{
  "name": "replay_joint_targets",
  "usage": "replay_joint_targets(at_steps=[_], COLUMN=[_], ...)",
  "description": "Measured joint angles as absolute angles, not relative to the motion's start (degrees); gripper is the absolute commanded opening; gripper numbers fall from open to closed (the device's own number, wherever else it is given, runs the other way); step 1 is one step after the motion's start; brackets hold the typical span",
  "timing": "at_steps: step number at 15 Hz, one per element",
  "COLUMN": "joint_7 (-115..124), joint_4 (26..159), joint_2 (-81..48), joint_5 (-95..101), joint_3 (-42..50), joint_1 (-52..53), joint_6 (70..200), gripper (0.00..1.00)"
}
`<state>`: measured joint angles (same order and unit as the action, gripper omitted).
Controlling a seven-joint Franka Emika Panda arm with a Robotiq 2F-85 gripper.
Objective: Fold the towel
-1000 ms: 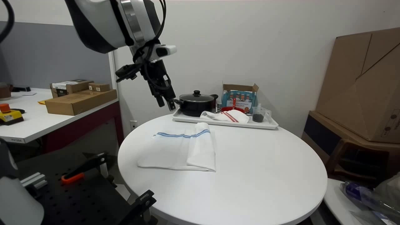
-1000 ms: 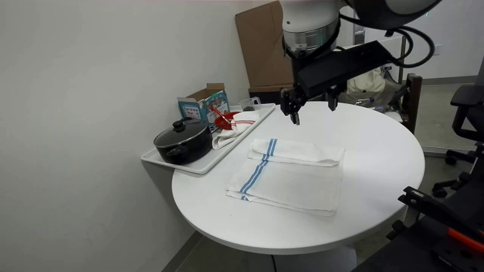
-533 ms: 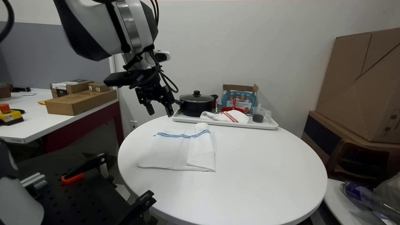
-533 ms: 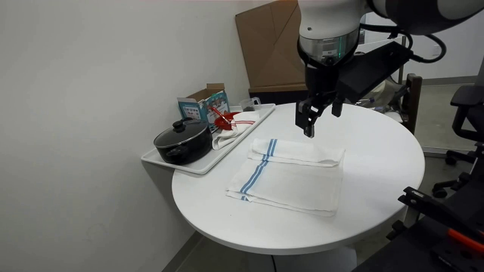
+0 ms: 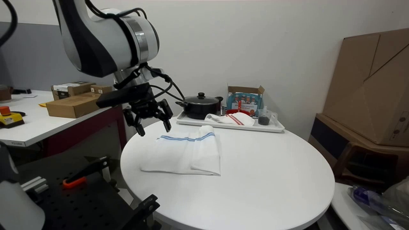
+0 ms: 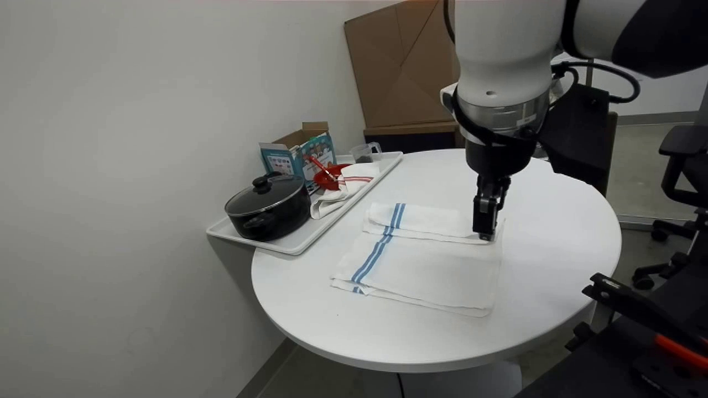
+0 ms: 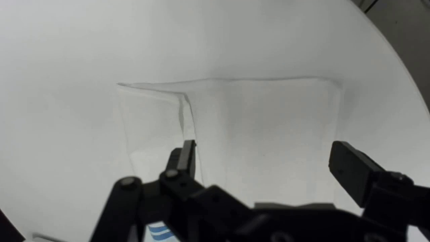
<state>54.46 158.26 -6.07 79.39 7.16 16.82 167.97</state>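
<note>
The white towel [image 5: 175,156] with blue stripes lies flat on the round white table; it also shows in an exterior view [image 6: 426,271] and in the wrist view [image 7: 275,117]. One side of it is folded over as a strip on top. My gripper [image 5: 154,131] is open and empty, above the towel and apart from it. In an exterior view the gripper [image 6: 485,236] is seen edge-on over the towel's end without stripes. In the wrist view the gripper [image 7: 263,148] has one finger over the strip's edge and one near the towel's outer edge. The gripper hides part of the stripes there.
A white tray [image 5: 265,128] at the table's back edge holds a black pot [image 5: 201,107], a red-striped cloth [image 5: 235,119], a red bowl [image 6: 332,178], an open box [image 5: 244,100] and a measuring cup [image 5: 264,118]. Black clamps [image 5: 143,209] stand near the table's edge.
My gripper has come down toward the towel, moving away from the tray, and has turned about its wrist. It stays open. The towel has not moved.
</note>
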Motion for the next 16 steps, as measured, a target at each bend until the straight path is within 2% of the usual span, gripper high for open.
replay_joint_targets(at_steps=[12,16], joint_7=[55.0,55.7], joint_4=[157.9,157.4], joint_2=[-13.3,-15.6], joint_5=[114.3,120.6], joint_3=[5.1,2.7], joint_1=[17.8,18.1], joint_6=[165.6,162.5], gripper=[1.00,1.00])
